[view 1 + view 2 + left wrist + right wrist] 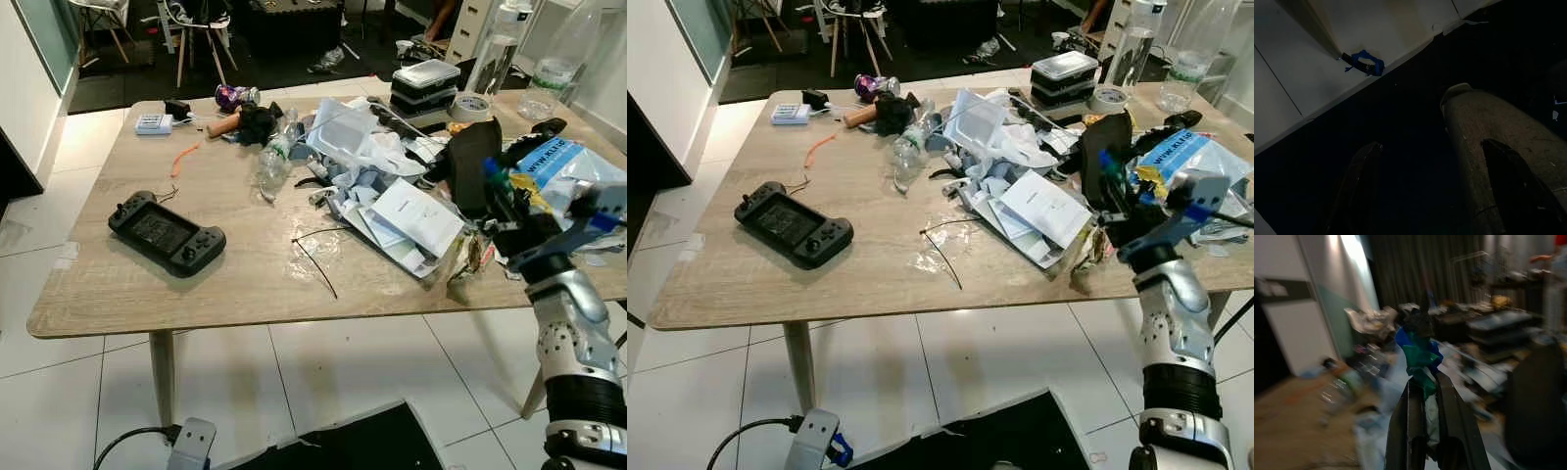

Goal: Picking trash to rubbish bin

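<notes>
Right gripper: fingers nearly closed, pinching a crumpled blue-and-green plastic wrapper.
Left gripper: hanging, fingers apart, empty.
Nearby: scattered white papers on the wooden table.

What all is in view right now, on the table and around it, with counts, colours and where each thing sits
table: one, light wood, centre of the scene
game controller: one, black, table's left part
cable tie: one, black, near the front edge
crushed plastic bottle: one, clear, mid-table
papers and wrappers pile: one heap, mostly white, right of centre
orange strip: one, far left part
power strip: one, white, far left corner
food containers: a stack, black with clear lid, far side
tape roll: one, beige, beside the containers
tall bottles: two, clear, far right
chairs: two, white, beyond the table
right gripper: shut on blue-green wrapper, over the table's right edge
left gripper: open, hanging low over dark floor
</notes>
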You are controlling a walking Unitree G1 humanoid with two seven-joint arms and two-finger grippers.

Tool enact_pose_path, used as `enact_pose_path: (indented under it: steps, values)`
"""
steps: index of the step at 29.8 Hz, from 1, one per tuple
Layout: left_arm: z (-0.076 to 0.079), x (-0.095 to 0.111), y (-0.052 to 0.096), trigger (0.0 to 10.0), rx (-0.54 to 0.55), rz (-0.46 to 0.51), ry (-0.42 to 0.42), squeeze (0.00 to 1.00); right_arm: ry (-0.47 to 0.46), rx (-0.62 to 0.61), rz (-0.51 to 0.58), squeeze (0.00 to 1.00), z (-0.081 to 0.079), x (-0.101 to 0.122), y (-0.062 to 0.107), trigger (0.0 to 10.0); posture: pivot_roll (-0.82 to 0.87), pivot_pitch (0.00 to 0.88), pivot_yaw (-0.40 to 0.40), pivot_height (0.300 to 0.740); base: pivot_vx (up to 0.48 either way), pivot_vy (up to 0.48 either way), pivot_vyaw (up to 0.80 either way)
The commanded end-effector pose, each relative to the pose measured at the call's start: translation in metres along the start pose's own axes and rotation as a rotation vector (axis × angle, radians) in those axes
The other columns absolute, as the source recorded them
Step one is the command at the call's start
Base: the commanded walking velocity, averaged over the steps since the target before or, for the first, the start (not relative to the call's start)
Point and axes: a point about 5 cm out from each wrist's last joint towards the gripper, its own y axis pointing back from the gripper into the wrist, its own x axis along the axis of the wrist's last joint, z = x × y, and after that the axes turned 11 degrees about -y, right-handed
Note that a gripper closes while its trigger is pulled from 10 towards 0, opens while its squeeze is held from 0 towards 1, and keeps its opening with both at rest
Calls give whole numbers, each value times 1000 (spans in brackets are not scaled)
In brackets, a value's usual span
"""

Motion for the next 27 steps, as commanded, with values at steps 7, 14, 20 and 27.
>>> enact_pose_path:
  steps: [7, 14, 20, 27]
  values:
    - [-1, -10, 2, 10000, 29, -45, 63, 0, -276, 410, -104, 0, -64, -14, 11, 10000, -43, 70, 9, 740, 0, 0, 0]
    - [-5, -14, 3, 10000, 54, -80, 45, 0, -338, 540, -279, 0, -86, -43, 30, 10000, -39, 59, 10, 740, -83, 0, 0]
    - [-6, -15, 3, 10000, 57, -86, 36, 0, -379, 510, -417, 0, -86, -72, 42, 10000, -38, 54, 9, 740, -347, 0, 0]
    - [-7, -15, 3, 10000, 61, -88, 33, 0, -385, 486, -539, 0, -89, -97, 56, 10000, -29, 46, 10, 740, -388, 0, 0]
